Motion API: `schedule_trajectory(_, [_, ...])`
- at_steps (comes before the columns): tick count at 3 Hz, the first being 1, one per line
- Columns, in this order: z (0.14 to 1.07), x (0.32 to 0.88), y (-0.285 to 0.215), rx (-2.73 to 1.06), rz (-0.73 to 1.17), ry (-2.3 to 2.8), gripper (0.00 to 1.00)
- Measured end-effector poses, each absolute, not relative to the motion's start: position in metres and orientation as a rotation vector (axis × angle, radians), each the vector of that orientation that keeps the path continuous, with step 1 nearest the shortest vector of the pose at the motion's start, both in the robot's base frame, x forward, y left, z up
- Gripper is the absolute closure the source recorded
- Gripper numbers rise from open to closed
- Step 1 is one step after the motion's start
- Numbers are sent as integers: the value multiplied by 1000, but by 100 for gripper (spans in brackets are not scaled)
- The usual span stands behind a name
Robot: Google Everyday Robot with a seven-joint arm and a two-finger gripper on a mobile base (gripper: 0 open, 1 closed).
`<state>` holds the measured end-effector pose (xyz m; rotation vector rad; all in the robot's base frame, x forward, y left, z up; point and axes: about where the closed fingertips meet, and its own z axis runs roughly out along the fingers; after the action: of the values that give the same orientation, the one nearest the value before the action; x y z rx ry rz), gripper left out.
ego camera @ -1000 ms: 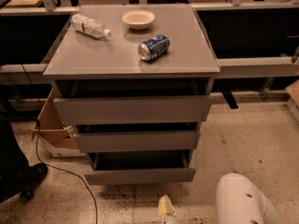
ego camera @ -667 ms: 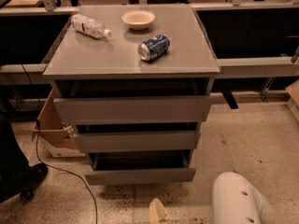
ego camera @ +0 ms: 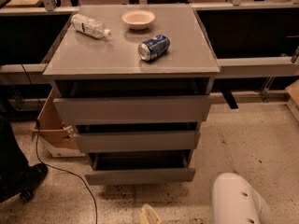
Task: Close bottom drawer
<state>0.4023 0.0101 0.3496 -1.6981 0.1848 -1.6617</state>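
The bottom drawer (ego camera: 140, 175), lowest of three in the grey cabinet, stands pulled out toward the camera. Its slim front panel faces the viewer and its long axis runs left to right across the picture. The gripper (ego camera: 149, 215) shows only as a cream tip at the lower edge, just in front of that panel and apart from it, left of the white arm housing (ego camera: 238, 199); whether it is released or clenched cannot be told. Since a second ago the gripper has slid left and risen, while the drawer stands equally far out.
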Motion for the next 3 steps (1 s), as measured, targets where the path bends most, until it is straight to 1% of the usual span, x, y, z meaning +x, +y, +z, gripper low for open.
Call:
schedule_trajectory(1, [343,394,17,-1718,-1622,176,58])
schedule_trajectory(2, [341,395,20,-1699,-1640,180,34])
schedule_trajectory(3, [355,415,25,-1611,-1735,164,33])
